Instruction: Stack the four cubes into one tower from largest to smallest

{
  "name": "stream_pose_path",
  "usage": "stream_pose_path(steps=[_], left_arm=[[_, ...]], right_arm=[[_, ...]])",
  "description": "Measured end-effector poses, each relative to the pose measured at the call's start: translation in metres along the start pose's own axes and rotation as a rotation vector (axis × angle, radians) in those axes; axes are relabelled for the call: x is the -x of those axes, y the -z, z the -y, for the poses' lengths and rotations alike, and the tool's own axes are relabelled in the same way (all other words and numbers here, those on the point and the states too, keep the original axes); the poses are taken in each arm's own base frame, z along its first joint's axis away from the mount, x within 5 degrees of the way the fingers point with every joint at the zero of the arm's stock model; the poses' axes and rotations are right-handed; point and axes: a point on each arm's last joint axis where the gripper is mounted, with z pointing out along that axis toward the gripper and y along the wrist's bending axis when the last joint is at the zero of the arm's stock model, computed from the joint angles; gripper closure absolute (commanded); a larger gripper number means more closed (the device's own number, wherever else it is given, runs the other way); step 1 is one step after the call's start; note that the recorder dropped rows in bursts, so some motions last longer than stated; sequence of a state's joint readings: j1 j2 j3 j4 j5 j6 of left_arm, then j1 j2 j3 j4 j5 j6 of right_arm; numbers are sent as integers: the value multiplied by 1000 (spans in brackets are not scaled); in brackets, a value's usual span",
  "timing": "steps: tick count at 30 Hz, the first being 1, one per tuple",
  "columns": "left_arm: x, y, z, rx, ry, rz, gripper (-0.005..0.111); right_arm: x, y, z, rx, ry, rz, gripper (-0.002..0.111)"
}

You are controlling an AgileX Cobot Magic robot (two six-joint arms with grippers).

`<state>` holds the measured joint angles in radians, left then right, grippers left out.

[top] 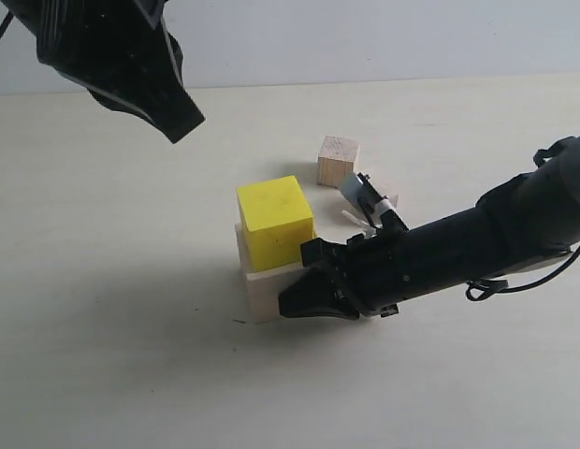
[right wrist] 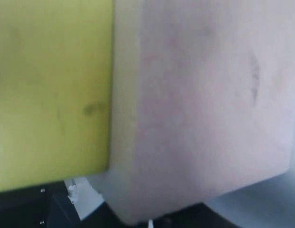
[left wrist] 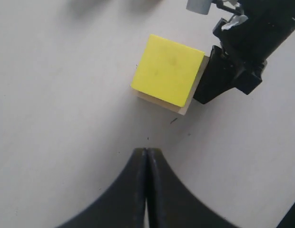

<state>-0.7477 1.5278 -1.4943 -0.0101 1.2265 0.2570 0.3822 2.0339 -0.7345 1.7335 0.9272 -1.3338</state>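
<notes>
Cream-coloured table (top: 103, 355) runs back to a plain white wall (top: 384, 37) in the exterior view. Near the middle, the yellow cube (top: 274, 223) sits on the pale cube (top: 264, 292), so the two largest layers of the tower are in place. One tan cube (top: 338, 160) stands on the table behind them, well apart. The other small cube I cannot pick out; the right arm may be hiding it. The right gripper (top: 299, 297) lies low over the table with its jaws pressed together, its tip against the near right side of the pale cube and holding nothing. The left gripper (top: 178, 122) hangs high at the upper left, clear of everything.

From the left wrist, the left gripper (left wrist: 146, 190) shows its two jaws closed flat on each other and empty. Beyond them the yellow cube (left wrist: 169, 70) shows its top, with a strip of pale cube (left wrist: 183, 110) showing along two sides (so the yellow one sits off-centre). The right gripper's dark tip is hard by the stack.

The right wrist sees only blurred faces, yellow (right wrist: 47, 95) beside pale (right wrist: 204, 104), very close.

Roughly half the job looks done: both small cubes have yet to go on, larger first.
</notes>
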Motion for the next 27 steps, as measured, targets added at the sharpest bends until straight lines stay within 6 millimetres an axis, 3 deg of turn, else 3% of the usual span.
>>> stream_pose_path(steps=[10,27], left_arm=[[0,0,0,3,-1,-1,106],[0,0,-1,9,-3,-2,106]], right_arm=[[10,-7,1,37,1,-2,108],[22,-31,-24,16,61,-9,108]])
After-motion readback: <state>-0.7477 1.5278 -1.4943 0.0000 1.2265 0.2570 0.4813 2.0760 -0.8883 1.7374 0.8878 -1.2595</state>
